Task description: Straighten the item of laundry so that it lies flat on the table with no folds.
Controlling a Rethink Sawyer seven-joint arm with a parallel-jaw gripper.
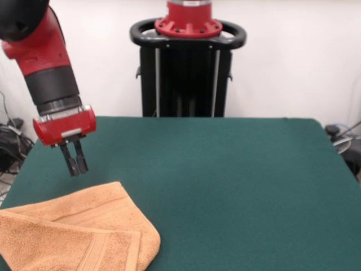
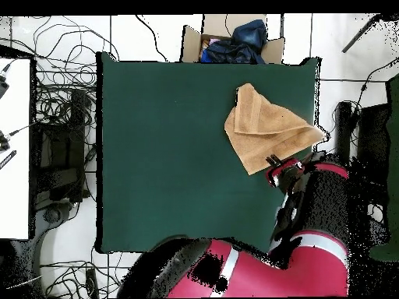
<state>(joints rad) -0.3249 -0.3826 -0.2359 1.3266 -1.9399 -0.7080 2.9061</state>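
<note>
- My gripper (image 1: 78, 165) hangs above the table (image 1: 225, 169), clear of the cloth, just beyond the towel's far folded edge in the front view. My fingers (image 1: 82, 162) sit narrow, nearly together, holding nothing.
- The towel (image 1: 79, 234) lies near one corner of the table in the front view. The overhead view shows the towel (image 2: 265, 128) against the table's edge, one tip appearing to reach slightly past it.
- Condition of the towel: folded over itself into a rough wedge, with a border band visible on the upper layer. It is not flat; the task is not yet done.
- Step in hand, as I judge it: approach and take hold of the top layer.
- Procedure, recommended:
  - Spread my fingers before descending.
  - Target a free corner or edge of the upper layer, not the thick fold line.
  - Pinch one layer only; catching both would drag the whole towel instead of opening it.
  - Draw the layer toward the table's open middle, low and slow, so the cloth unrolls flat.
- Caution: pulling toward the near edge risks sliding the towel off the table.
</note>
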